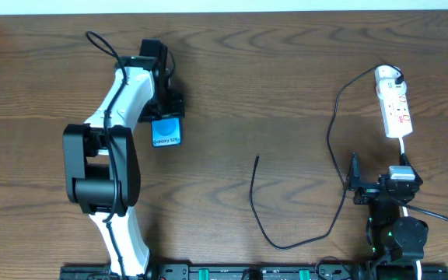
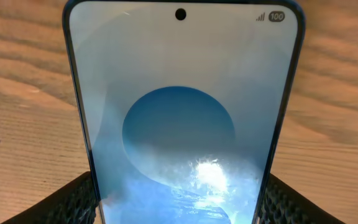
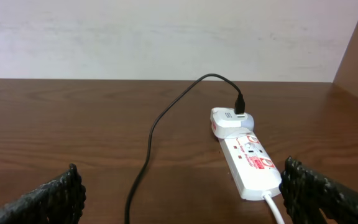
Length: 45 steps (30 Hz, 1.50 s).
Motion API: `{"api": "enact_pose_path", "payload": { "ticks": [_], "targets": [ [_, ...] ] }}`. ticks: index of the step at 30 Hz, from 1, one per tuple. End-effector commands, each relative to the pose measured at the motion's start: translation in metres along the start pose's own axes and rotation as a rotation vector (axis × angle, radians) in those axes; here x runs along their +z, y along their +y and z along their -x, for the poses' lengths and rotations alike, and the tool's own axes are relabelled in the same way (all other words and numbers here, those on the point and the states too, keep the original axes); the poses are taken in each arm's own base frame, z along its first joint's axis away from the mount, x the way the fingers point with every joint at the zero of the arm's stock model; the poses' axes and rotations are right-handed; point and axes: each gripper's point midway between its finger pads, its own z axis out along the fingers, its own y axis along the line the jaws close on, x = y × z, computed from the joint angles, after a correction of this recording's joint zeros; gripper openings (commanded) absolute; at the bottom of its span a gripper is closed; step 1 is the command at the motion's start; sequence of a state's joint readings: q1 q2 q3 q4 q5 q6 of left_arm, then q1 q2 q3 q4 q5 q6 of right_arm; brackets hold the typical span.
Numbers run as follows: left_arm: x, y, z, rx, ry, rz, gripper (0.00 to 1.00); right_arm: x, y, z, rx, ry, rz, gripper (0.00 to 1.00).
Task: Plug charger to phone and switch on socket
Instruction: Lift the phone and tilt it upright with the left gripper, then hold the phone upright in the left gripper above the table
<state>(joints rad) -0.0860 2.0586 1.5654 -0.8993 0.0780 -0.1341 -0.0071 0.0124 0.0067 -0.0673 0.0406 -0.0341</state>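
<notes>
The phone [image 1: 166, 132] has a bright blue screen and lies left of centre; it fills the left wrist view [image 2: 179, 112]. My left gripper [image 1: 166, 115] is shut on the phone, with a finger against each long edge [image 2: 179, 208]. The socket [image 1: 395, 109] is a white power strip with red markings at the far right, also in the right wrist view [image 3: 248, 163]. The charger's white adapter [image 1: 387, 75] is plugged into its far end. The charger [image 1: 330, 148] loops across the table, and its free plug tip [image 1: 257, 158] lies at the centre. My right gripper [image 1: 378, 177] is open and empty just before the socket [image 3: 185, 199].
The socket's white cord [image 1: 404, 152] runs back under the right arm. The left arm [image 1: 103, 155] stretches over the table's left part. A pale wall [image 3: 166, 37] stands behind the table's far edge.
</notes>
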Motion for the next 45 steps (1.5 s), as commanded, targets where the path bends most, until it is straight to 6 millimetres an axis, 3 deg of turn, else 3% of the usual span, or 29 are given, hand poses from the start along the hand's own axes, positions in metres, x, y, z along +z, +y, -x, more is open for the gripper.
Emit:
{"api": "enact_pose_path", "payload": {
  "ticks": [1,12,26,37,45],
  "targets": [
    [-0.036,-0.02,0.012,0.007,-0.071,-0.115,0.08,0.0,0.001,0.0,-0.008,-0.001,0.005,0.99],
    [-0.092,-0.079,0.002,-0.039,-0.07,-0.49,0.07,0.0,0.001,0.0,-0.008,-0.001,0.005,0.99],
    [-0.152,-0.143,-0.023,-0.266,0.225,-0.983,0.07,0.0,0.001,0.0,-0.008,-0.001,0.005,0.99],
    [-0.199,-0.163,-0.036,-0.474,0.549,-1.2,0.07,0.0,0.001,0.0,-0.008,-0.001,0.005,0.99],
    [-0.204,-0.164,-0.037,-0.558,0.634,-1.197,0.07,0.0,0.001,0.0,-0.008,-0.001,0.005,0.99]
  ]
}}
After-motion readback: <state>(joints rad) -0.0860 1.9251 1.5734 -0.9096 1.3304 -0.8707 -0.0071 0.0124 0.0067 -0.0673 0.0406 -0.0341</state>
